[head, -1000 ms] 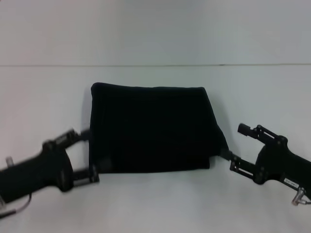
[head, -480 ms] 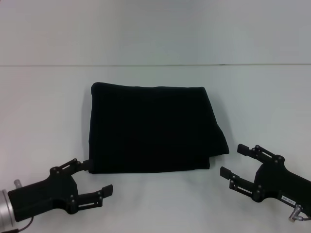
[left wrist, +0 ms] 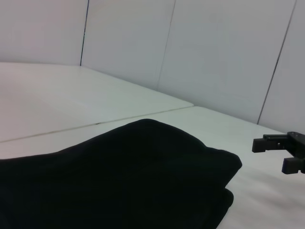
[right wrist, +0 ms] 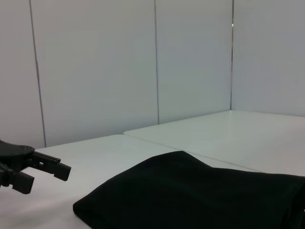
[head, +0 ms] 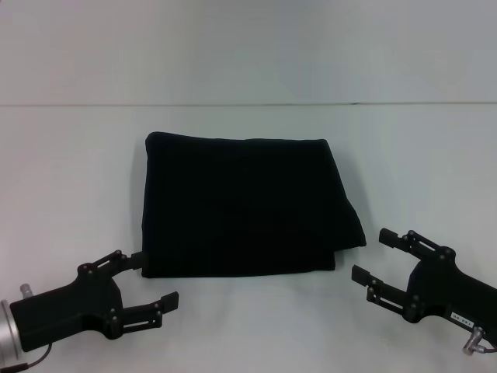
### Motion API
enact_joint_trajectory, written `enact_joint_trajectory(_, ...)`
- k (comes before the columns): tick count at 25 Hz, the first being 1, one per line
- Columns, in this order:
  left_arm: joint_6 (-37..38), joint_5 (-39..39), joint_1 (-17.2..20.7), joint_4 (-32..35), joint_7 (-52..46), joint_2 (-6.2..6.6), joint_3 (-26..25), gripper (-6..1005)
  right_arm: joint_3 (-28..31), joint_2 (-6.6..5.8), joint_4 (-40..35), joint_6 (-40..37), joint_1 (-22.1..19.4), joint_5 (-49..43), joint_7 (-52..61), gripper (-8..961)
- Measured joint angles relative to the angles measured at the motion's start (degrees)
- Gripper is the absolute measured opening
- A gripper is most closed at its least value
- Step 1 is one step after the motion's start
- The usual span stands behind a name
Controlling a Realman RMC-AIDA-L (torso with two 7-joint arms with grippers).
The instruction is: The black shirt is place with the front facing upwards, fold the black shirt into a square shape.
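Both arms drawn back low — left tool (head: 153, 280), right tool (head: 377, 256) open, black shirt (head: 245, 206) folded.

even, bright, diffuse light fills every view; the white bench (head: 248, 326) shows only faint shadows, no glare, and the black shirt (head: 241, 206) swallows fold detail.

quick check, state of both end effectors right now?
Left end effector: open, holding nothing, by the near left corner of the folded black shirt.
Right end effector: open, holding nothing, clear of the shirt's near right corner.
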Motion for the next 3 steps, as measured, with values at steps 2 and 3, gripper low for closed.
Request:
enact_joint_trajectory(2,0.1,-0.1,0.1,0.0,0.0,-0.05,0.0,946,0.0,-0.01,0.0,-0.1,0.0,0.0,0.0,802)
enact_joint_trajectory(3,0.1,-0.2,0.1,0.0,0.0,-0.07,0.0,946,0.0,-0.01,0.0,-0.1,0.0,0.0,0.0,802)
